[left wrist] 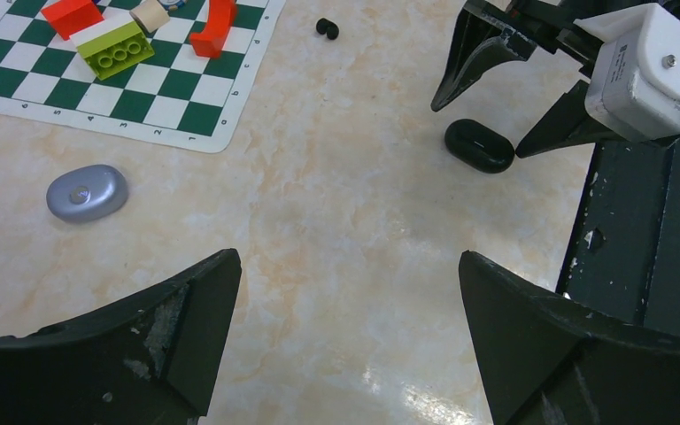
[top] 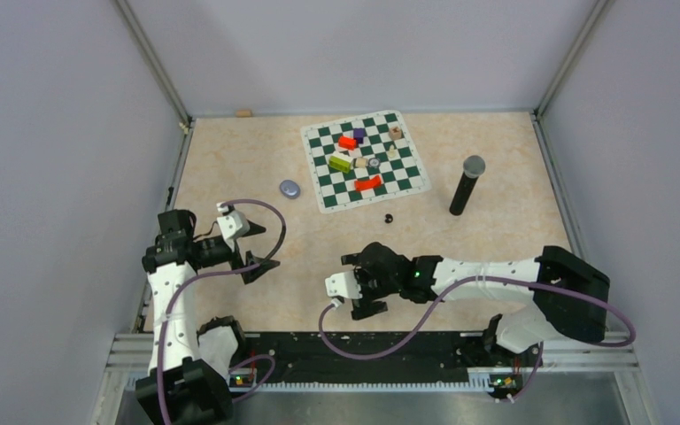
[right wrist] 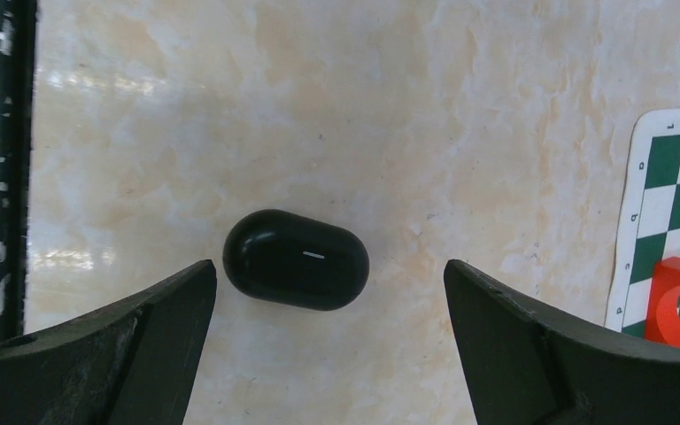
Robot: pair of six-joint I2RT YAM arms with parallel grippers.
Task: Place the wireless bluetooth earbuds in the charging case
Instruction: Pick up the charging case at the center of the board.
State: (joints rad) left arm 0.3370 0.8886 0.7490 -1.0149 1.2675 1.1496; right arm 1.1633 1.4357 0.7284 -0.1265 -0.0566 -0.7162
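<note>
Two black earbuds [top: 388,217] [left wrist: 327,28] lie together on the bare table just below the chessboard. A shut black charging case [right wrist: 296,259] [left wrist: 479,145] lies flat beneath my right gripper [top: 354,285] [right wrist: 330,274], just ahead of the open fingertips and touching neither. The top view hides this case under the right wrist. A shut pale grey-purple case [top: 290,188] [left wrist: 88,192] rests left of the chessboard. My left gripper [top: 270,248] [left wrist: 350,266] hangs open over bare table with nothing between its fingers.
A green-and-white chessboard mat [top: 365,159] at the back carries red, green, purple and wooden blocks [top: 348,142]. A black microphone [top: 466,184] stands upright to its right. The dark rail [left wrist: 646,248] runs along the near edge.
</note>
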